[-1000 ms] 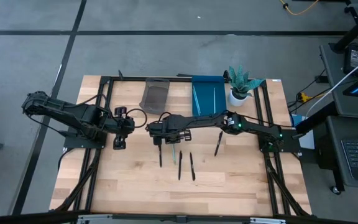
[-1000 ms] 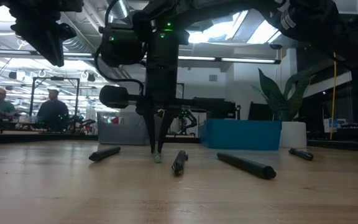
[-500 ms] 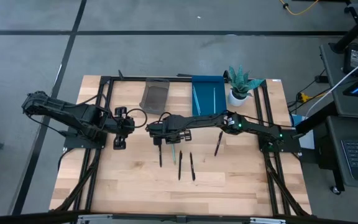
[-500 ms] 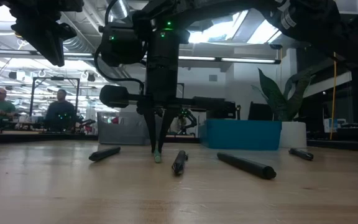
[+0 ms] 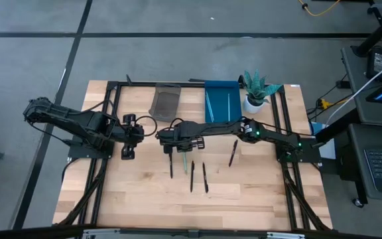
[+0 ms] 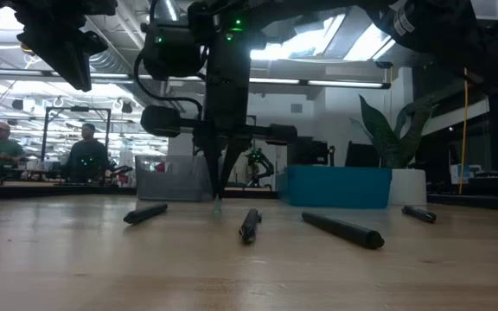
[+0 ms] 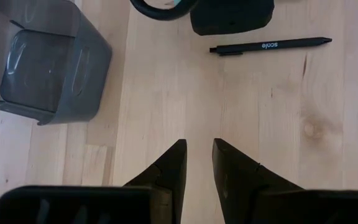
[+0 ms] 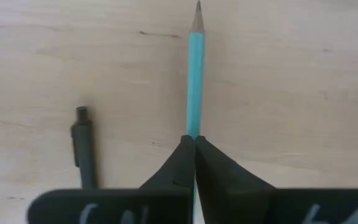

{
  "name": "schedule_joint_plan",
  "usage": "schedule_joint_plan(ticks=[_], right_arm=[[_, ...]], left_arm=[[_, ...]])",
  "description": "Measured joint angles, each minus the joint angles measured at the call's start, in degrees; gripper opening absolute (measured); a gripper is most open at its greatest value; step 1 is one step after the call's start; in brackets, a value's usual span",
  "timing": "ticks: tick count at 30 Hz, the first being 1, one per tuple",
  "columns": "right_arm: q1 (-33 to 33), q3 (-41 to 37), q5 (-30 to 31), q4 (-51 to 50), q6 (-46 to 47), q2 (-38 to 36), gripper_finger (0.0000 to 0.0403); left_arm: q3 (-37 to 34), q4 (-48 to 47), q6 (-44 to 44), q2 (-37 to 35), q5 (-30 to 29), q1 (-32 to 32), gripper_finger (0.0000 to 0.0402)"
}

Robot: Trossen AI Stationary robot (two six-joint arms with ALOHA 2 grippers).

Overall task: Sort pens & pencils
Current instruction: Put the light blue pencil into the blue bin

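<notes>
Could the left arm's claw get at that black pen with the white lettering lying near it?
Probably yes. The left claw hangs empty over bare wood, and the black pen lies flat and alone ahead of it. Only the right arm's claw, shut on the teal pencil, works nearby.

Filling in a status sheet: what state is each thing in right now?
Right gripper: shut on the teal pencil.
Left gripper: fingers slightly apart, empty.
Grey bin: upright, looks empty.
Blue bin: holds teal pencils.
Black pens: lying loose on table.
</notes>
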Motion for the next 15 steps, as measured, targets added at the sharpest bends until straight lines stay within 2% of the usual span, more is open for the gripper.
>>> schedule_joint_plan(ticks=[15], right_arm=[[0.00,0.06,-0.01,-0.10,-1.84,-0.04,0.0013]], left_arm=[[-0.01,0.02,-0.01,-0.02,0.00,0.00,0.0073]])
